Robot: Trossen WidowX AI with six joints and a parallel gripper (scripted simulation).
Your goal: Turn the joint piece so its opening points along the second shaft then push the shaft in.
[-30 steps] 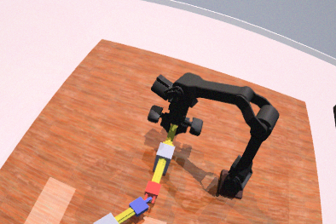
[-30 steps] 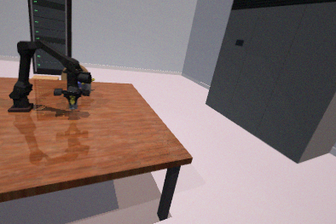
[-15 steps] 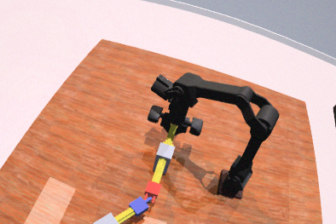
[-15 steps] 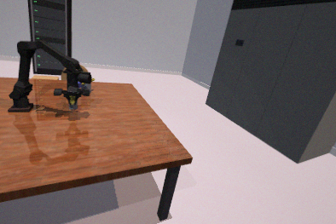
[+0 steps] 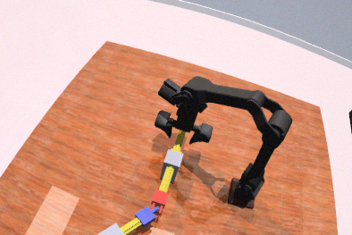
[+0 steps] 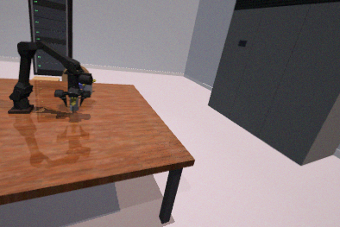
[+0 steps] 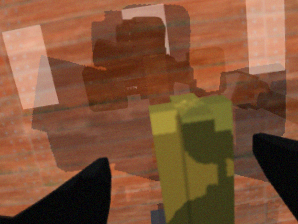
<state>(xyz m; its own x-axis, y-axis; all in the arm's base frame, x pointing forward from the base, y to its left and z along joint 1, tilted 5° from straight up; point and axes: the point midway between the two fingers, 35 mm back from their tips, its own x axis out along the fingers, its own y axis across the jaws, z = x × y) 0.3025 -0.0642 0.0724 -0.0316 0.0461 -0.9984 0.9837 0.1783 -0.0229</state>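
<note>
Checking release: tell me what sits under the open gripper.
Under the gripper, between its spread fingers, lies the yellow shaft end, untouched. Below that, the wooden table in shadow. The shaft's underside is hidden.
</note>
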